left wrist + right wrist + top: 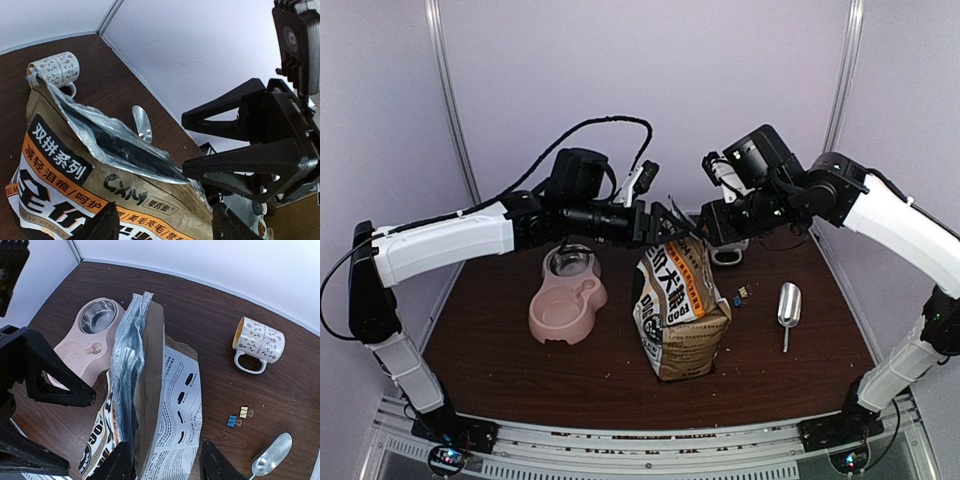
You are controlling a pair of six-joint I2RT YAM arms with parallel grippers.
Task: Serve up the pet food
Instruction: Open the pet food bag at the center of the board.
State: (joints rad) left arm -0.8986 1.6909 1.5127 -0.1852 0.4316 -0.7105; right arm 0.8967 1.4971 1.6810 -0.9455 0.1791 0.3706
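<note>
Kraft-brown paper dog-food bag (680,310) stands upright mid-tabletop (520,370), foil-lined mouth up, between the arms. Left end effector (165,225) and right end effector (167,462) flank that mouth with jaws spread, neither clamped; probably set to pull it wider. Pet food not visible, presumably inside the bag. Pink plastic double bowl (565,305) sits just left, handy for pouring.
</note>
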